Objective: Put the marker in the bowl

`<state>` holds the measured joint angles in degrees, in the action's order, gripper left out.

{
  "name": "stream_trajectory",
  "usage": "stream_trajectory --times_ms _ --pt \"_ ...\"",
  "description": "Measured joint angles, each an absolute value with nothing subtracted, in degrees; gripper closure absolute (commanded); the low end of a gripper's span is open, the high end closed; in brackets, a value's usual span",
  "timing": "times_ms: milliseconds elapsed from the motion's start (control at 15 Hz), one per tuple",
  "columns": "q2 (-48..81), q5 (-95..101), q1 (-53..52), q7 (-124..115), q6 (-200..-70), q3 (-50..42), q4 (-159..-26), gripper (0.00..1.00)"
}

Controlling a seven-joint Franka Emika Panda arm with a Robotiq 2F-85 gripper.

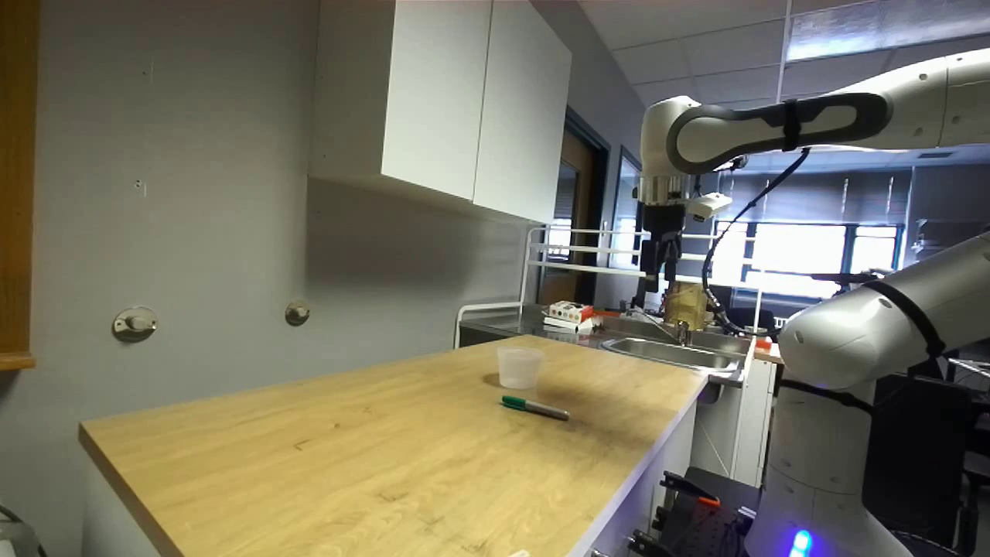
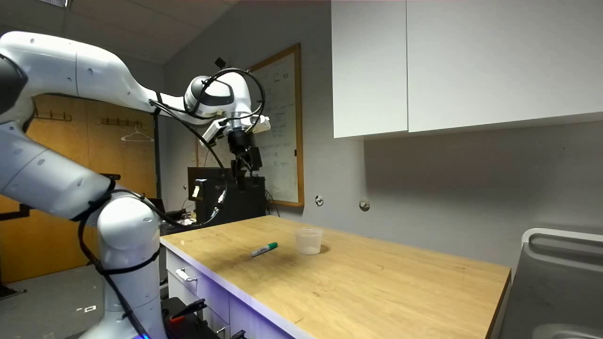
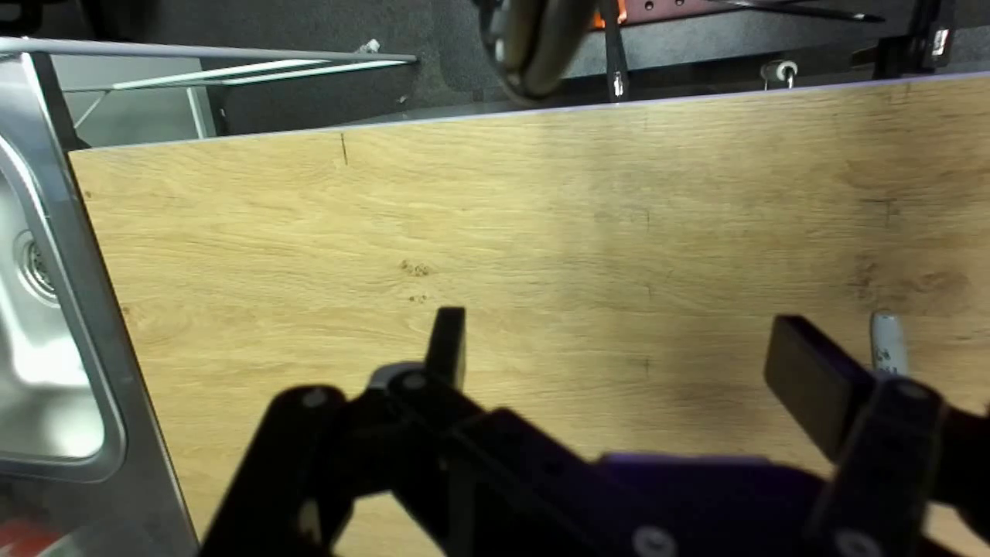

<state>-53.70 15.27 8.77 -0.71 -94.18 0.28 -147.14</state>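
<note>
The marker lies flat on the wooden table in both exterior views (image 1: 535, 408) (image 2: 264, 249). It has a grey body and a green cap. Its grey end shows in the wrist view (image 3: 888, 340), partly hidden behind the right-hand finger. The bowl, a small whitish translucent cup, stands upright close beside the marker in both exterior views (image 1: 519, 370) (image 2: 309, 242). It is out of view in the wrist view. My gripper (image 1: 660, 280) hangs high above the table, pointing down; it also shows in an exterior view (image 2: 247, 176). In the wrist view its fingers (image 3: 619, 321) are wide apart with nothing between them.
The wooden table (image 1: 371, 456) has a metal sink (image 1: 696, 356) at one end, also in the wrist view (image 3: 131, 480). White wall cabinets (image 2: 452, 66) overhang the wall side. A white wire rack (image 1: 534, 267) and small boxes (image 1: 571, 312) stand near the sink.
</note>
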Motion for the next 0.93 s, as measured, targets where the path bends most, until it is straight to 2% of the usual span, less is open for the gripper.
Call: stream_trajectory --times_ms 400,933 --pt "-52.9 15.3 8.0 -1.0 -95.3 0.1 -147.4 0.00" --pt "-39.1 15.0 3.6 -4.2 -112.3 2.7 -146.9 0.00"
